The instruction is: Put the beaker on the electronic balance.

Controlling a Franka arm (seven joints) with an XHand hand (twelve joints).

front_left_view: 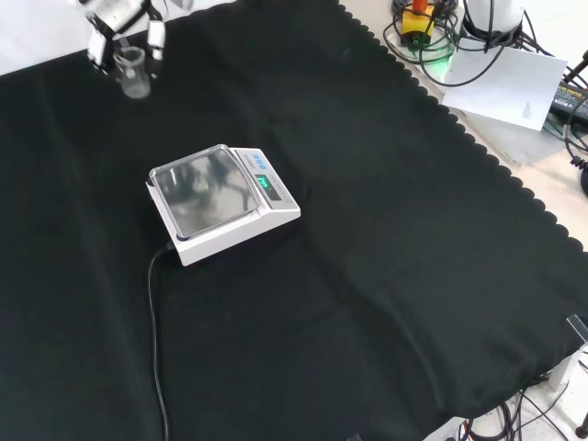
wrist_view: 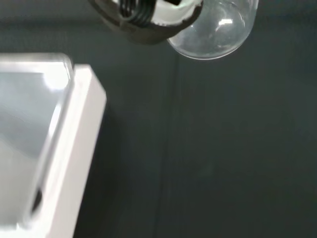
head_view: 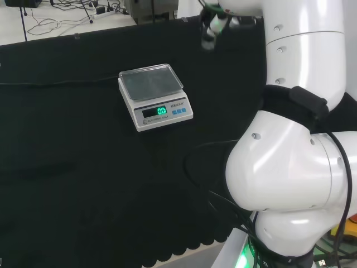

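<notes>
Black cloth covered the bench, with the electronic balance (front_left_view: 220, 202) near its middle, pan bare. At the front view's far left the hand (front_left_view: 118, 28) hung above the cloth, fingers curled round the clear beaker (front_left_view: 134, 73), well apart from the balance. The glass could slip (it looked smooth) or clip the pan's rim if brought in low.

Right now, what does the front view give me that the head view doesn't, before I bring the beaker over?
Front view: the hand curled round the clear beaker, up and left of the balance, whose pan is bare. Head view: the arm's white links at right, and the balance's lit green display facing the camera. Both: the balance on the black cloth, with the hand away from it.
</notes>
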